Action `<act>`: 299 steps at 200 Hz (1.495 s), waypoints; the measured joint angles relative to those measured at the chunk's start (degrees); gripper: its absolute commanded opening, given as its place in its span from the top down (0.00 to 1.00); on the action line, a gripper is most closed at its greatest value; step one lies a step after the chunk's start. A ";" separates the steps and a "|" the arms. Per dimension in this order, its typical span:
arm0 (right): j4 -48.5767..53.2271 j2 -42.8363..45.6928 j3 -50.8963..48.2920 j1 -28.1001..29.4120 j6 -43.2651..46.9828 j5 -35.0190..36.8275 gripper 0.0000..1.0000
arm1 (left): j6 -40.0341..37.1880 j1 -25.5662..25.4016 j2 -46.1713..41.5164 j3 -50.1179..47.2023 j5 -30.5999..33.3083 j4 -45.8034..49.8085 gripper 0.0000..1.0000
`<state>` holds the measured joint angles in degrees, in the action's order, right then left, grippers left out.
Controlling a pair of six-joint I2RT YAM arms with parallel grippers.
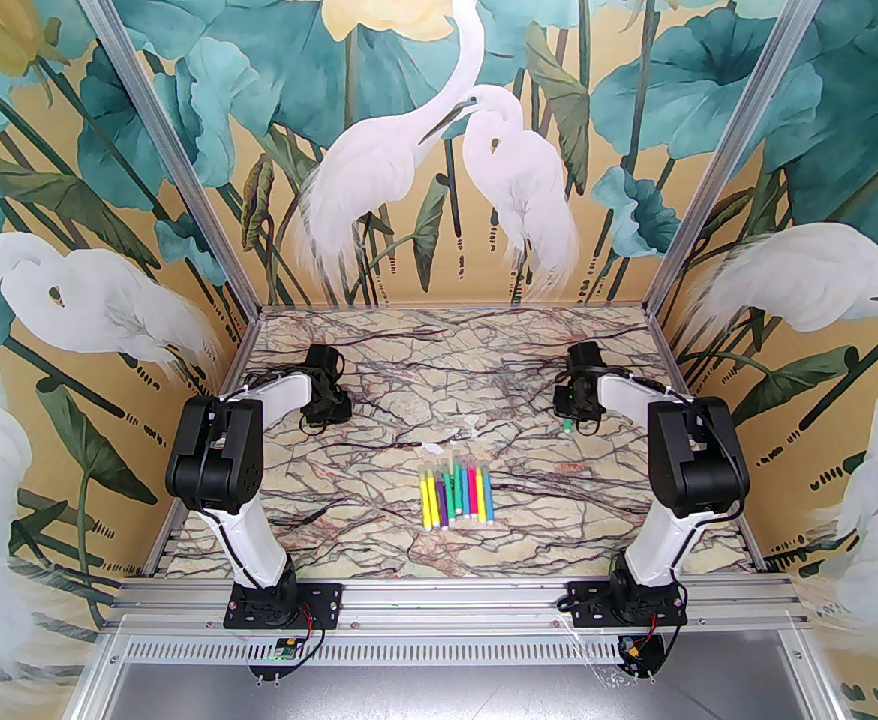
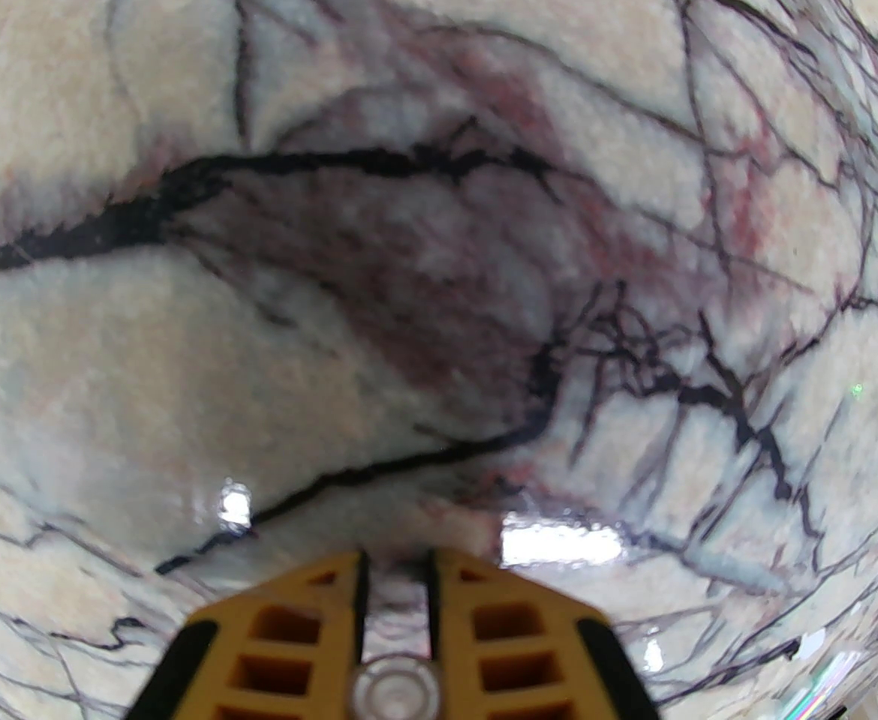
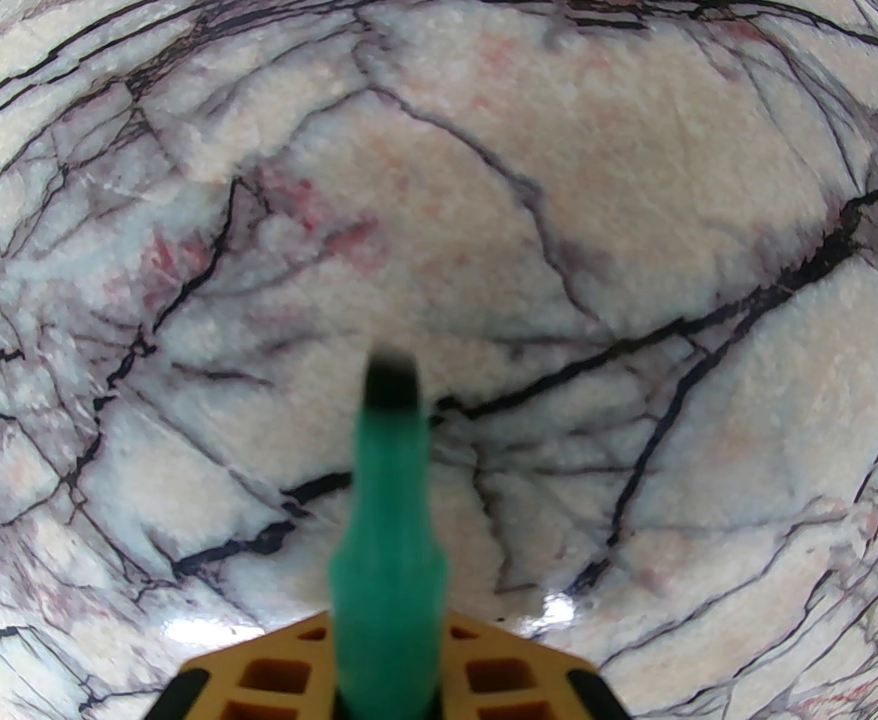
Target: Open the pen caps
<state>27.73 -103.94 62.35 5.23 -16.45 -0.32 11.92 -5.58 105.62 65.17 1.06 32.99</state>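
Note:
Several capped pens (image 1: 456, 493) lie side by side in a row at the middle of the marble table (image 1: 379, 537). Two patches of glare lie just beyond the row. My right gripper (image 1: 575, 409) hovers at the right rear, shut on a green pen (image 3: 386, 522) that sticks out forward with its dark tip bare. In the top view, that pen's green end (image 1: 563, 424) shows below the fingers. My left gripper (image 2: 396, 556) is at the left rear, low over the table. Its yellow fingers (image 2: 476, 597) are closed on a small clear pen cap (image 2: 396, 691) seen end-on.
Painted walls and aluminium posts (image 1: 206, 199) close in the table on three sides. Both arm bases are bolted to the rail (image 1: 446, 604) at the near edge. Bare marble lies between the two grippers and in front of the pen row.

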 measured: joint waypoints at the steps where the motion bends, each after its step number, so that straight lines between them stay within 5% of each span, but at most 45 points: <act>1: 0.02 -0.02 0.02 0.00 0.00 0.02 0.77 | 0.00 0.00 0.00 0.00 0.00 0.00 0.81; 169: 0.81 0.13 0.00 0.00 -0.02 0.48 0.69 | -0.13 0.07 0.24 0.37 -1.57 0.02 0.65; 250: 2.08 13.42 -2.12 0.72 0.28 -0.17 0.62 | 0.96 0.39 -4.63 0.37 -1.77 1.36 0.44; 299: 3.30 21.51 -4.17 4.98 0.17 -1.16 0.60 | 1.77 0.37 -12.31 -1.49 -7.02 0.55 0.21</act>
<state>31.03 -82.43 58.17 10.22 -16.27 -1.48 13.69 -5.21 93.32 63.68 -5.96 33.54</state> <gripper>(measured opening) 0.391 0.755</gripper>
